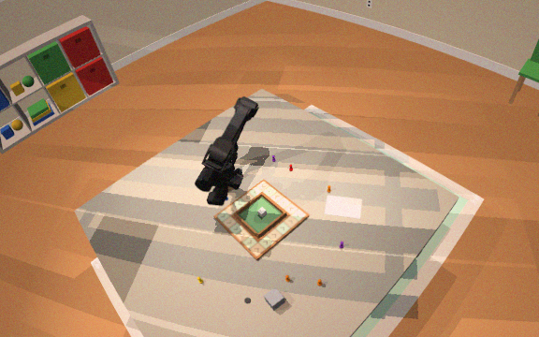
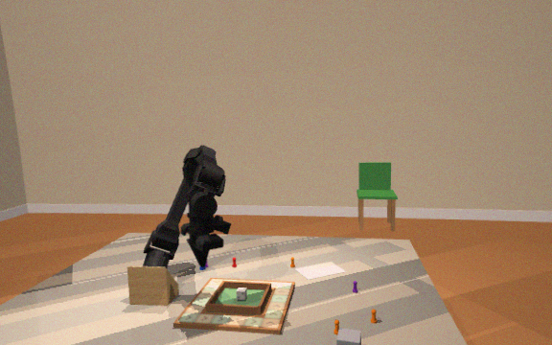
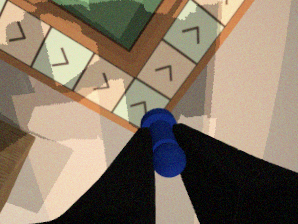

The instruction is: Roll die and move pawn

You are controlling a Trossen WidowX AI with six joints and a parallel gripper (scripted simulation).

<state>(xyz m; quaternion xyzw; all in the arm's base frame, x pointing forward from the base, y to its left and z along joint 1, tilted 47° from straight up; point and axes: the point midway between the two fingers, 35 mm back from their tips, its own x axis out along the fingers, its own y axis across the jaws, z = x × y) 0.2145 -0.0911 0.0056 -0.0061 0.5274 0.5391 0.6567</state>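
My gripper is shut on the blue pawn, which is tilted in the wrist view and held above the table. In that view the pawn overlaps a corner square of the board; its exact height is hard to tell. The board's squares carry arrows. The white die rests inside the dice tray on the green floor. Its top pips are too blurred to read.
A wooden block stands left of the board. Beyond the board are a purple pawn, a red pawn and an orange pawn. A white sheet and grey block lie farther off.
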